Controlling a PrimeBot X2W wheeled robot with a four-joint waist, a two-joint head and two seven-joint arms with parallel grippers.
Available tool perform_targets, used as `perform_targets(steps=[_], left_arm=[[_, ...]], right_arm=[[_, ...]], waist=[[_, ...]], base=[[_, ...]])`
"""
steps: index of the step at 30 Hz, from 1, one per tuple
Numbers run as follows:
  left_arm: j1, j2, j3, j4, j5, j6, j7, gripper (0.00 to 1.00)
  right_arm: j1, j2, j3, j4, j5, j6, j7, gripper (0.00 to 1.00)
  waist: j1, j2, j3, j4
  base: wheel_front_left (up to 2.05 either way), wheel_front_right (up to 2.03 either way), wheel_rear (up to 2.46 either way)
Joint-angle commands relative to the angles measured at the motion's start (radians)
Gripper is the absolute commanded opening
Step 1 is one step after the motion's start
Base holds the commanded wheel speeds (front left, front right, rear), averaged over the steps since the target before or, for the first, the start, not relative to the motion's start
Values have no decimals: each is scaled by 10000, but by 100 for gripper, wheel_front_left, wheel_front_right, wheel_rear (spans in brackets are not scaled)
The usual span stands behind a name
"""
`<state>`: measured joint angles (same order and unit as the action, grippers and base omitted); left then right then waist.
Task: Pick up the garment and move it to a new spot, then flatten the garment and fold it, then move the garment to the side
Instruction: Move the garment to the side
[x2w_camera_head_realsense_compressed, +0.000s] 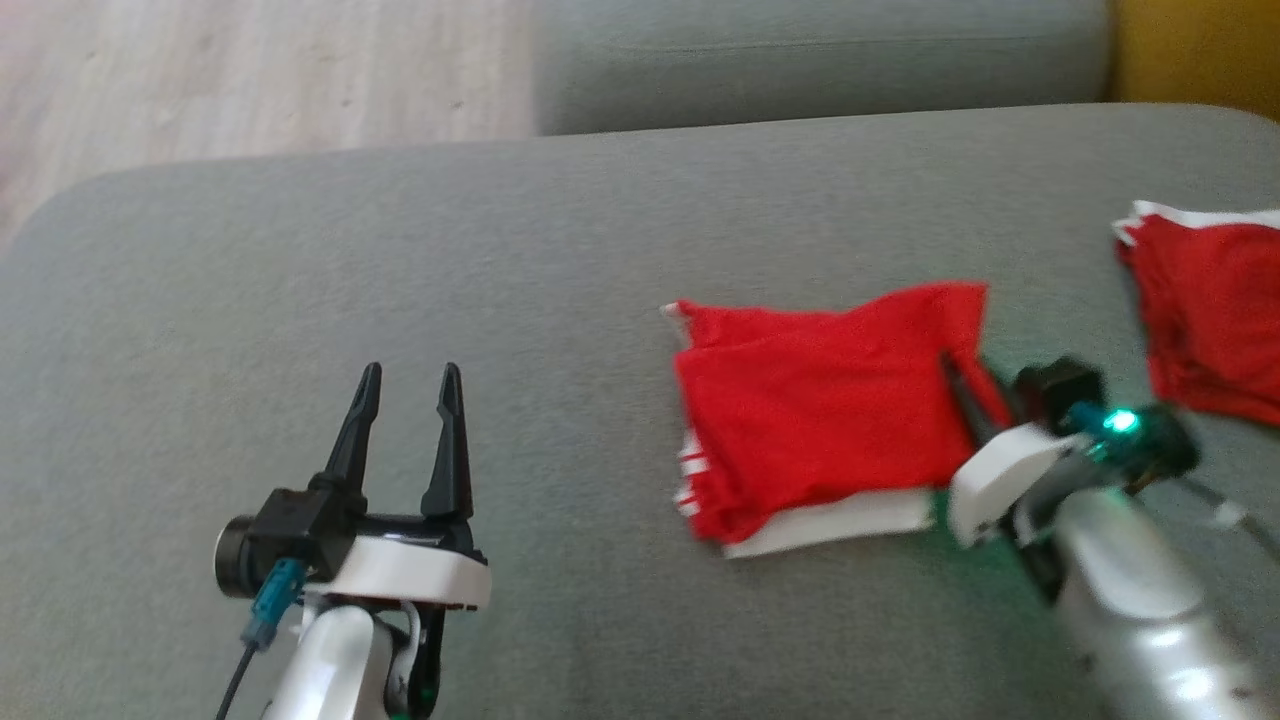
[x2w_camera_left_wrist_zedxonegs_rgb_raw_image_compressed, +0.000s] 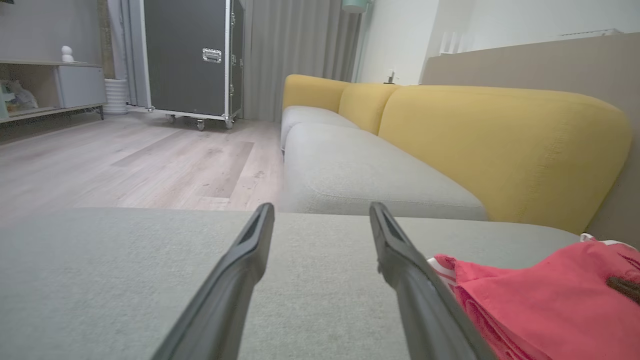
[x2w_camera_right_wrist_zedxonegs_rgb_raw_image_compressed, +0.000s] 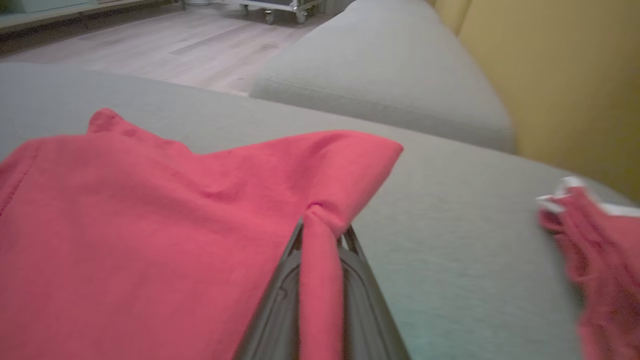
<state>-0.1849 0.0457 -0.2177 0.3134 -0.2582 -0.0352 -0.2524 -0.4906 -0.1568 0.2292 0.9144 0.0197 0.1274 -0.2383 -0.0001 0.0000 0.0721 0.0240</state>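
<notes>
A folded red garment (x2w_camera_head_realsense_compressed: 820, 410) with white trim lies on the grey cushion (x2w_camera_head_realsense_compressed: 400, 280), right of centre. My right gripper (x2w_camera_head_realsense_compressed: 965, 385) is at its right edge, shut on a pinch of the red cloth. The right wrist view has the garment (x2w_camera_right_wrist_zedxonegs_rgb_raw_image_compressed: 150, 225) bunched between the two fingers (x2w_camera_right_wrist_zedxonegs_rgb_raw_image_compressed: 280, 295), a strip of cloth running down between them. My left gripper (x2w_camera_head_realsense_compressed: 408, 390) hovers open over bare cushion to the garment's left, nothing between its fingers. In the left wrist view the garment (x2w_camera_left_wrist_zedxonegs_rgb_raw_image_compressed: 540, 295) lies at the lower right, beside the open left gripper (x2w_camera_left_wrist_zedxonegs_rgb_raw_image_compressed: 320, 215).
A second red garment with white trim (x2w_camera_head_realsense_compressed: 1215, 310) lies at the cushion's right edge. Behind is another grey seat cushion (x2w_camera_head_realsense_compressed: 820, 60) with a yellow backrest (x2w_camera_left_wrist_zedxonegs_rgb_raw_image_compressed: 500, 145). Wooden floor (x2w_camera_head_realsense_compressed: 250, 70) lies beyond the cushion's far left edge, with a black wheeled case (x2w_camera_left_wrist_zedxonegs_rgb_raw_image_compressed: 192, 57) further off.
</notes>
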Motion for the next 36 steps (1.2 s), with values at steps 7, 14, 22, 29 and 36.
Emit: perform_targets(steps=[7,14,22,29,36], left_arm=[[-381,45,341,-671,-34,97,-93,100],[-735,45,411,-799,81,-27,-93,100],[-1164,45,417,-753,198,-177,-93,100],[-1408,45,419,-756,186,-242,-93,100],[-1459,45,558,-665,250,-292,-93,100]], right_arm=[[-1039,-1814,627,-1230,76,33,345,0],[-1925,-3508,376,-1420,509,33,1001,0],[-2768,-4433,-721,-717,74,33,1513,0],[-3039,-4859,-2100,19,-1021,33,1915,0],[-2927,-4570,-3386,132,-1838,33,1846,100]], waist=[[1,0,157,-855],[1,0,847,-1100],[1,0,1723,-846],[1,0,2123,-645],[1,0,2189,-603]], base=[[0,0,0],[0,0,0],[0,0,0],[0,0,0],[0,0,0]])
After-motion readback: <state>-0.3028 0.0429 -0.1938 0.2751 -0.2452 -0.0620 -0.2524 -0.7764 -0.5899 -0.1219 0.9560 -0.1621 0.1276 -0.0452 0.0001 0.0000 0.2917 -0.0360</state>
